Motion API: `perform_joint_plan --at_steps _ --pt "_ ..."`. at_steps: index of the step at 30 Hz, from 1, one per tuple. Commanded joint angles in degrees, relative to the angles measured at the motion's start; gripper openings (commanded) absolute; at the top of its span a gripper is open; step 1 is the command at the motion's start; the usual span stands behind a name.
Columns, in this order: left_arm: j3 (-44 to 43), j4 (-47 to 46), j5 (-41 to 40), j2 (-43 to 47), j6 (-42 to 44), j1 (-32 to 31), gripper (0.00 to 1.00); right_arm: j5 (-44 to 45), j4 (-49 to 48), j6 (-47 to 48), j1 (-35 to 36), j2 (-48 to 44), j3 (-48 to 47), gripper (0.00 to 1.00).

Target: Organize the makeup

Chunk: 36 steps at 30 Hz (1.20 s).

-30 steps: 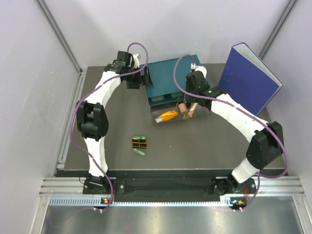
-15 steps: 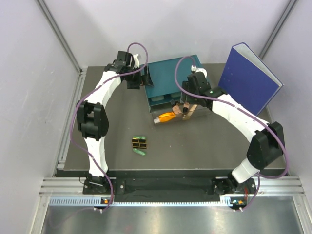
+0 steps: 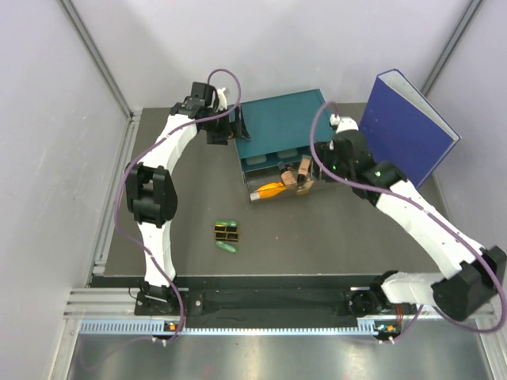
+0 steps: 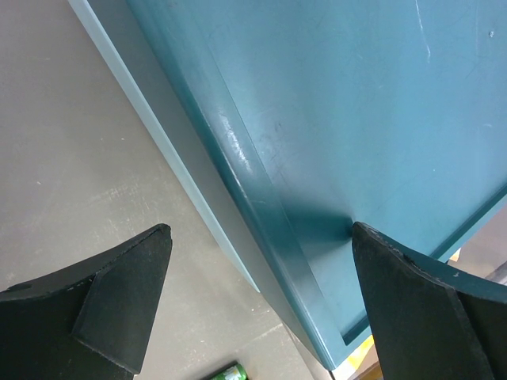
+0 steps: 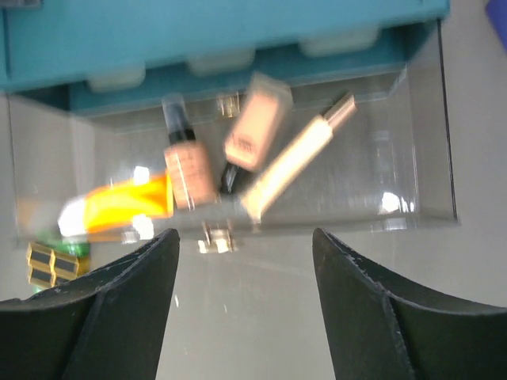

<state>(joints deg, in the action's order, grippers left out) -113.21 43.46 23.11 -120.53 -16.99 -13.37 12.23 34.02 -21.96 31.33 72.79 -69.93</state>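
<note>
The teal drawer box (image 3: 281, 123) stands at the tabletop's (image 3: 333, 237) rear, blue binder (image 3: 404, 127) near its right; the left hand (image 4: 261, 309), spread wide and empty, straddles the box's left edge. The right hand (image 5: 245, 317), fingers apart and empty, hangs over the clear drawer (image 5: 424, 142) holding the orange tube (image 5: 127, 207) and tan sticks (image 5: 297, 154); the top view shows black-and-gold cases (image 3: 227, 232) and green capsules (image 3: 227, 247) on the tabletop, well apart from it.

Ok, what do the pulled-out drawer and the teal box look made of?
The pulled-out clear drawer looks like transparent glossy plastic: the table shows through and highlights glint on it. The teal drawer box looks like painted wood or hard plastic: smooth, faint scuffs, soft sheen.
</note>
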Motion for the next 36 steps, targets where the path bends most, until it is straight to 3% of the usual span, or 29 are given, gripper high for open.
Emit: perform_joint_plan --at_steps 1,4,7,10,11,27,36 --pt "-0.52 5.05 -4.39 -3.66 2.4 -0.08 0.99 -3.78 0.79 1.57 -0.31 -5.46 5.76 0.66" --pt "-1.49 5.4 -4.31 -4.19 2.49 -0.08 0.99 -4.49 0.18 0.52 -0.04 -8.71 10.59 0.62" --pt "-2.02 5.67 -4.48 -4.27 2.58 -0.08 0.99 -5.37 -1.32 -0.71 0.05 -11.18 14.64 0.47" --pt "-2.19 5.84 -4.48 -4.54 2.58 -0.08 0.99 -5.55 -2.73 -1.42 0.22 -11.62 17.81 0.2" --pt "-2.19 5.84 -4.31 -4.54 2.58 -0.08 0.99 -5.46 -3.51 -1.95 0.22 -11.01 18.94 0.01" --pt "-1.75 5.93 -4.39 -3.92 2.32 -0.08 0.99 3.14 -14.94 -1.78 0.31 0.33 17.38 0.0" --pt "-1.75 6.81 -5.98 -3.84 3.11 -0.08 0.99 4.38 -23.29 0.68 0.31 8.32 11.4 0.0"
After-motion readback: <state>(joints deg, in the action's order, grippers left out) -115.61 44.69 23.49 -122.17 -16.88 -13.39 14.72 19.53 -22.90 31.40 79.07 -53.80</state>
